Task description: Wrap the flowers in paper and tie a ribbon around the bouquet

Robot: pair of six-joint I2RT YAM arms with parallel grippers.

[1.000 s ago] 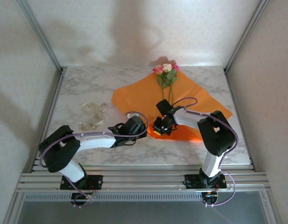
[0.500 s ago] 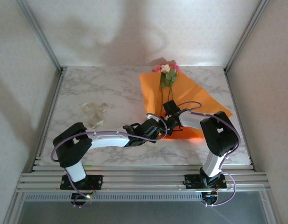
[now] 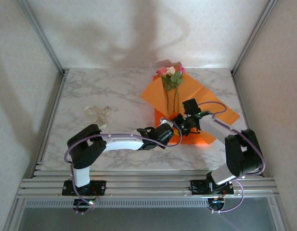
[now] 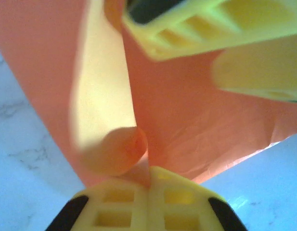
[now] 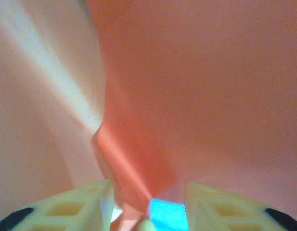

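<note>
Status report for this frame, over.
Left claw shut on orange paper fold. Right claw open at that fold. Roses on paper; ribbon apart, left side.

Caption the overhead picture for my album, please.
Left gripper pinches the orange paper lying under the flowers; ribbon waits on the table.

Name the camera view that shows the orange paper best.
Top external: most of the paper lies in view, with the flowers on it. Left wrist gives a close-up fold pinched in the left gripper. Right wrist gives a blurred orange surface ahead of the right gripper.
</note>
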